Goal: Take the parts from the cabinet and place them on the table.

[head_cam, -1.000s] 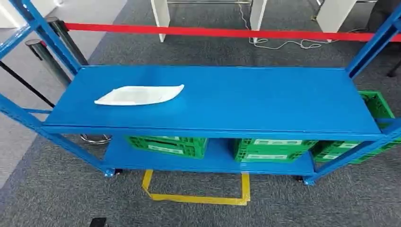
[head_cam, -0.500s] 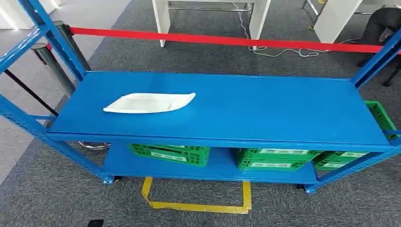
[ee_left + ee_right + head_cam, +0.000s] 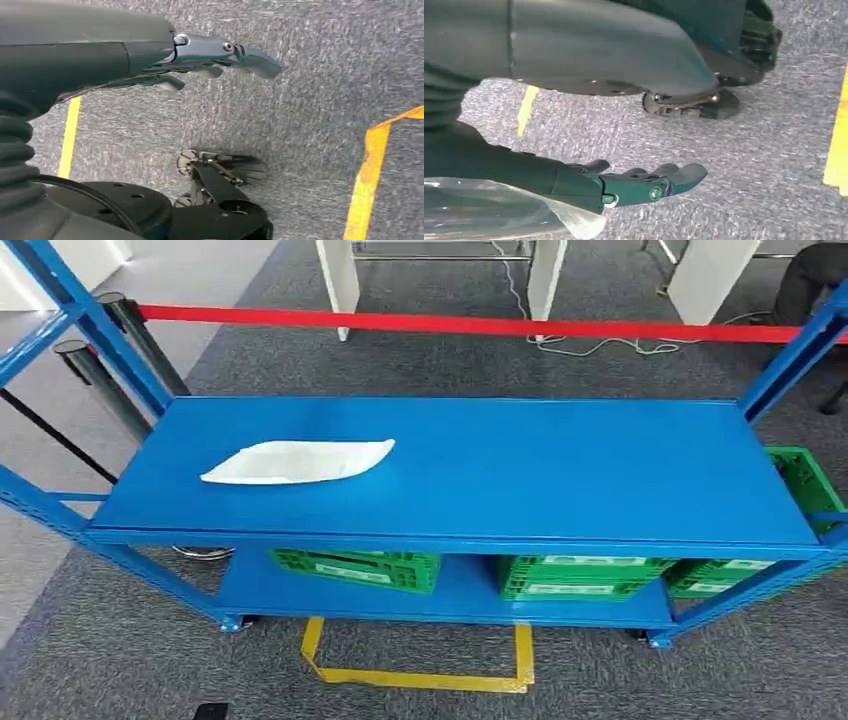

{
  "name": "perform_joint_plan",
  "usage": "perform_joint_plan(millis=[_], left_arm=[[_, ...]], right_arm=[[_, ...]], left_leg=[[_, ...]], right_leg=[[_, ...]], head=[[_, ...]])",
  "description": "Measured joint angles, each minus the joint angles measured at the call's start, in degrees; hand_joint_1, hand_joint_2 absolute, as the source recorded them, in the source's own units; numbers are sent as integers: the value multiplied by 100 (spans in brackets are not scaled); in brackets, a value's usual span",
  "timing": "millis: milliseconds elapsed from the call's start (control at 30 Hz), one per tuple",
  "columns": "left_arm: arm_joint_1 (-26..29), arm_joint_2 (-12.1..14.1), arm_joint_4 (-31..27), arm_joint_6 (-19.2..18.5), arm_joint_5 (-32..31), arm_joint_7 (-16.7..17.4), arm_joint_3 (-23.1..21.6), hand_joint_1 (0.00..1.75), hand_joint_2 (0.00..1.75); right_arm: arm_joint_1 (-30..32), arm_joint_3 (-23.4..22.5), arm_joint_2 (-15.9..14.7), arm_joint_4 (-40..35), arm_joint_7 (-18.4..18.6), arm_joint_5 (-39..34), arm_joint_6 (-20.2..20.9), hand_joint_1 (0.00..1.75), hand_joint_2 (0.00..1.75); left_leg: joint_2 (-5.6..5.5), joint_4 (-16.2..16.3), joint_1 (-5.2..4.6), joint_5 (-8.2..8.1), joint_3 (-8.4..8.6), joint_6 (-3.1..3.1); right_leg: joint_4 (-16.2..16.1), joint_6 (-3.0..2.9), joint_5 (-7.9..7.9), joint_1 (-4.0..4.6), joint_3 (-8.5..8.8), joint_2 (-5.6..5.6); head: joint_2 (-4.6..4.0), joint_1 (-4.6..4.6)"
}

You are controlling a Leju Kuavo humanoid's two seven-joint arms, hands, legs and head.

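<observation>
A white, flat, boat-shaped part (image 3: 297,461) lies on the left half of the blue cabinet's top shelf (image 3: 560,470). Both arms hang at my sides above the grey carpet. My left hand (image 3: 200,60) has its fingers stretched out and apart and holds nothing. My right hand (image 3: 634,185) also has its fingers extended with nothing in them. A piece of clear plastic (image 3: 499,212) lies along the right wrist, and I cannot tell what it belongs to.
Green crates (image 3: 355,566) (image 3: 585,576) stand on the lower shelf, and another (image 3: 800,480) sits past the cabinet's right end. A red barrier tape (image 3: 450,323) on metal posts (image 3: 100,380) runs behind. White table legs (image 3: 340,280) stand beyond it. Yellow floor tape (image 3: 420,677) marks the carpet in front.
The whole head picture has shifted a little, so the camera moved. The white part keeps its place on the shelf.
</observation>
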Motion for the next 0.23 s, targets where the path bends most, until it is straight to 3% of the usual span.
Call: perform_joint_plan(millis=[67,100,133,167,233], left_arm=[[7,0,0,0,0,0,0,0,175],[13,0,0,0,-2,4,0,0,175],[19,0,0,0,-2,11,0,0,175],[20,0,0,0,-2,18,0,0,175],[13,2,0,-2,0,17,0,0,175]], right_arm=[[-6,-4,-2,0,0,0,13,0,175],[-2,-9,-2,0,0,0,15,0,175],[2,-15,-2,0,0,0,15,0,175],[2,-17,-2,0,0,0,17,0,175],[-3,-17,0,0,0,0,20,0,175]], left_leg=[[0,856,22,-369,-391,-40],[0,1145,27,-433,-531,-51],[0,1149,33,-355,-539,-52],[0,899,39,-141,-428,-44],[1,-44,40,365,19,-4]], right_leg=[[1,-13,-9,5,5,-14],[2,-13,-9,5,7,-17],[2,-12,-10,4,15,-17],[2,-11,-10,4,21,-14],[2,2,-18,4,48,-9]], head=[[0,9],[0,0],[0,4],[0,2],[-2,4]])
